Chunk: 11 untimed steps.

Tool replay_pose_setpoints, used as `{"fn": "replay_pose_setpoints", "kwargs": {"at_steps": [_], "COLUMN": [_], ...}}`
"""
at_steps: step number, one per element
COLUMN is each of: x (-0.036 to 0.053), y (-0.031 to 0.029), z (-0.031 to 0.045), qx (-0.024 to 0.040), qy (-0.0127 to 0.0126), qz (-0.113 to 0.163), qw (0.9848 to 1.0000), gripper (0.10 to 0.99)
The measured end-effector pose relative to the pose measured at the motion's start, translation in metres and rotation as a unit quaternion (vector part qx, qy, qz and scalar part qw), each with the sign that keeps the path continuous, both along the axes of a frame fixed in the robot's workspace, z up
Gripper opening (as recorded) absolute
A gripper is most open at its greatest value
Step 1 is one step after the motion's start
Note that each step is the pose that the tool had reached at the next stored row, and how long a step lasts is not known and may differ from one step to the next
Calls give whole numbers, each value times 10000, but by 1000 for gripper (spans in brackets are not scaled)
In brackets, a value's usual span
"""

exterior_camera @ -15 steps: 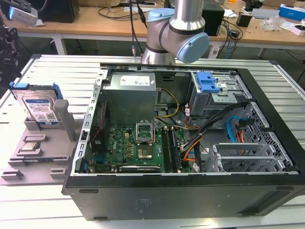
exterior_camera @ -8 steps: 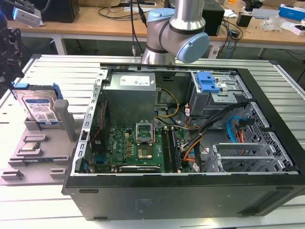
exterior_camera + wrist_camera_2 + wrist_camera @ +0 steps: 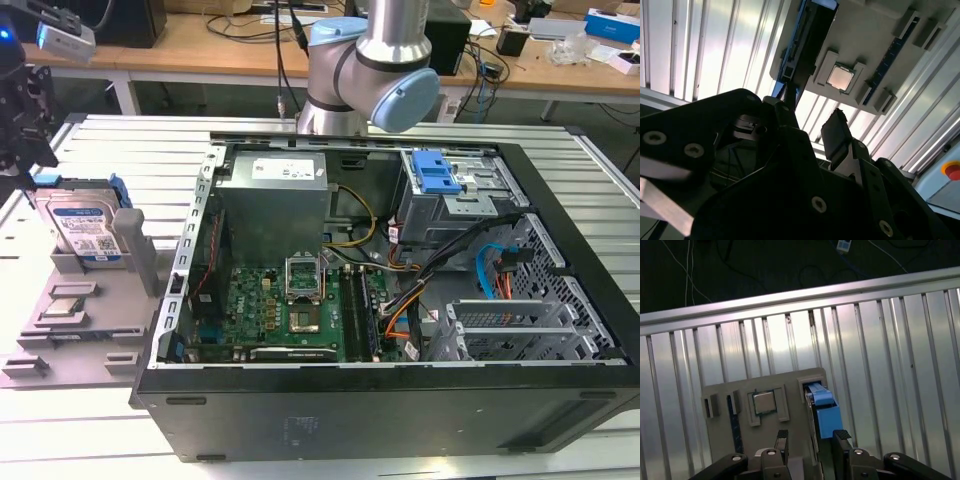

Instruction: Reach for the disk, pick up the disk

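One disk (image 3: 85,228) with blue-and-white barcode label and blue bracket, upright in slot of gray holder (image 3: 100,325), exterior view's left, beside open computer case (image 3: 400,400). Gripper (image 3: 812,436) near disk, above it, not touching. Two fingers (image 3: 842,437) spread apart, holding nothing. One square chip (image 3: 764,402) on holder.

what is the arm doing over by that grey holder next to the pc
The arm's gripper hangs just above the disk, which stands on edge in a slot of the grey holder beside the open computer case. Its fingers are open, with the disk's blue bracket in line between them, and nothing is gripped yet. The small silver chip lies in its own pocket on the holder.
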<state>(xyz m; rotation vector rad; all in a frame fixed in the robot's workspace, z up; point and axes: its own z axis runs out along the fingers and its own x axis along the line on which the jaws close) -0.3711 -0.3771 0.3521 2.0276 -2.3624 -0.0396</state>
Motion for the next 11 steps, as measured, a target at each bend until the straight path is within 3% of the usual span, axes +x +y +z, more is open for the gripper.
{"fn": "replay_pose_setpoints", "kwargs": {"at_steps": [11], "x": [71], "y": [8], "z": [-75], "qx": [0], "qy": [-1], "qz": [0], "qw": [10000], "gripper": [482]}}
